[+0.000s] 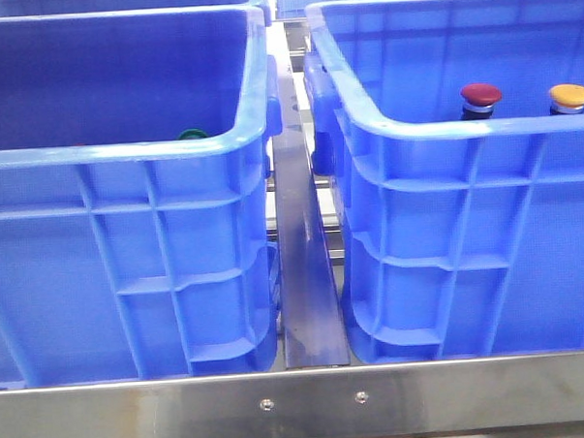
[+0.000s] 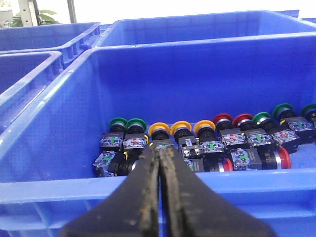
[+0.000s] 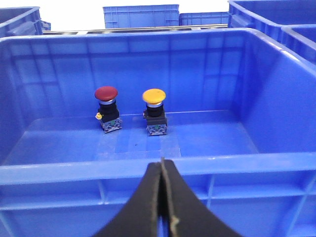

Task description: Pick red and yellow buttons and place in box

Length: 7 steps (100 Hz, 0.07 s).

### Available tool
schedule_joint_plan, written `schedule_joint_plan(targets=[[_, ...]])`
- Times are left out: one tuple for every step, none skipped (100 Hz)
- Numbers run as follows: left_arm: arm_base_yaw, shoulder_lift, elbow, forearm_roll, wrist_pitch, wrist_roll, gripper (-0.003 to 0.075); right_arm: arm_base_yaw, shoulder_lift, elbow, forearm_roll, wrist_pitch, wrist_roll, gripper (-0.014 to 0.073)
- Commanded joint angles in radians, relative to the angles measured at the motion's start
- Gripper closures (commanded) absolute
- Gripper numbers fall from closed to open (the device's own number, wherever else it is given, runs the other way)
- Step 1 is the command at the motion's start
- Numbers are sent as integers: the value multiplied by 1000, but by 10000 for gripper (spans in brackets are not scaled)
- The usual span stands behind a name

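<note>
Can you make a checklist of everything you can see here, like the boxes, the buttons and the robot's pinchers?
Surface: steel frame rail in front of two crates.
Job's things: red button and yellow button stand upright, side by side but apart, inside the right blue crate.
Clutter: left blue crate holds many green, yellow and red buttons, some upright, some lying down.
Grippers: left gripper shut, holding nothing, outside the near wall of the left crate; right gripper shut, holding nothing, outside the right crate's near wall.
Cables: nothing seen.
Surroundings: more blue crates behind; a green plant far back.
</note>
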Motion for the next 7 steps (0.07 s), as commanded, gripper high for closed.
schedule_joint_plan(targets=[[1,-30,19,-5,-83,-3,741,-1,-21,5,-8,-73,-3,662],[1,-30,19,-5,-83,-3,741,-1,-21,5,-8,-73,-3,662],[1,-30,19,-5,-83,-3,741,-1,-21,5,-8,-73,-3,662],[1,-30,19,-5,-83,-3,741,-1,-21,5,-8,-73,-3,662],[1,-30,19,-5,-83,-3,741,-1,-21,5,-8,-73,-3,662],[1,-30,19,-5,-83,-3,741,-1,-21,5,-8,-73,-3,662],[1,-30,19,-5,-83,-3,741,-1,-21,5,-8,-73,-3,662]])
